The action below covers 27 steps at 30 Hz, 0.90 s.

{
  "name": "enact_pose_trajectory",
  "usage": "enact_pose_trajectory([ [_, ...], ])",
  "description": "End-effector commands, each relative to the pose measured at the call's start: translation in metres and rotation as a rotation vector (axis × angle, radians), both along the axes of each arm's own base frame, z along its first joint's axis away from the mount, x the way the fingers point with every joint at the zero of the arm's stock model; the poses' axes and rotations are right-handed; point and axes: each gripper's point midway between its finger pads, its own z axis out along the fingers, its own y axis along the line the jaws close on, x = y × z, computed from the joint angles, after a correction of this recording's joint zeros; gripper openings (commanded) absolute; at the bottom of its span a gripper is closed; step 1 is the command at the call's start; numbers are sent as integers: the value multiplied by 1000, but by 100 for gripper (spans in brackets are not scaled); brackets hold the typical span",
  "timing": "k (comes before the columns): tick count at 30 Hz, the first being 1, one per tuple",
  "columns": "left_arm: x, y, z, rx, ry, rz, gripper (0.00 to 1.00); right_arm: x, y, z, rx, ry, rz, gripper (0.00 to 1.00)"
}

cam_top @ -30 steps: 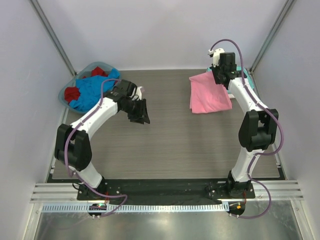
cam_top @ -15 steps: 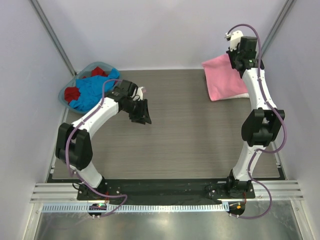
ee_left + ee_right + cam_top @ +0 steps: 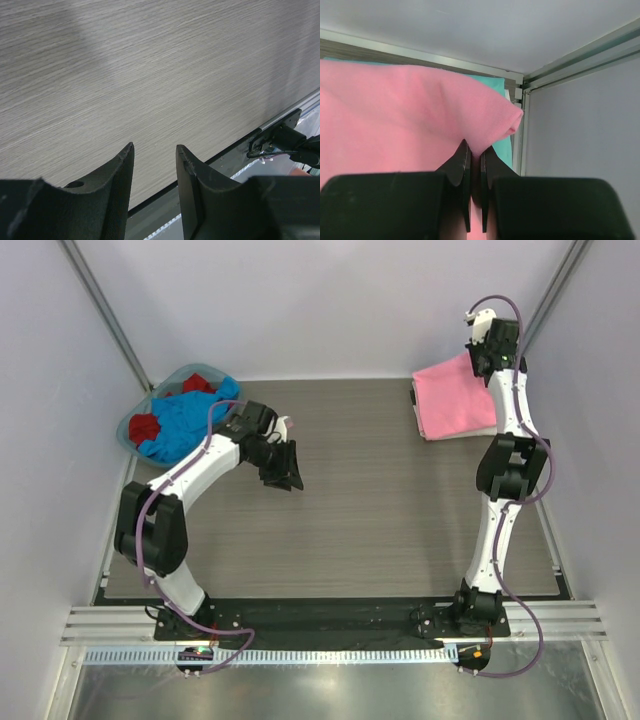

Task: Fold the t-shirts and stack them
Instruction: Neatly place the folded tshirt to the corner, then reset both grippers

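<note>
My right gripper is shut on the far right corner of the folded bright pink t-shirt, holding it at the table's back right corner. In the right wrist view the pink t-shirt is pinched between my jaws, and a teal t-shirt lies under it. Blue and red t-shirts lie crumpled in the basket at the back left. My left gripper is open and empty over bare table. A white t-shirt shows under the pink one.
The blue-rimmed plastic basket stands at the back left against the wall. Grey walls and metal posts close in the table on three sides. A black rail runs along the near edge.
My right gripper has carried the pink t-shirt from mid-right to the back right corner and holds it over the stack. The left arm has barely moved.
</note>
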Motion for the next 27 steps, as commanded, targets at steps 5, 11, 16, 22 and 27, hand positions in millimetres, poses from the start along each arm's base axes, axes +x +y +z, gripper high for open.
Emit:
enact_pose_trajectory([
  [5, 5, -7, 3, -30, -22, -29, 41, 35, -21, 40, 1, -198, 6, 1],
  [11, 7, -8, -1, -32, -11, -29, 41, 47, -40, 21, 1, -216, -55, 41],
  [16, 5, -9, 0, -38, -11, -32, 41, 43, -38, 37, 53, -258, -83, 59],
  [22, 4, -8, 10, -45, -45, -31, 41, 11, -29, 67, 160, -264, -147, 77],
  [27, 7, -16, 43, -116, -103, -29, 40, -46, 0, 90, 349, -200, -260, 100],
])
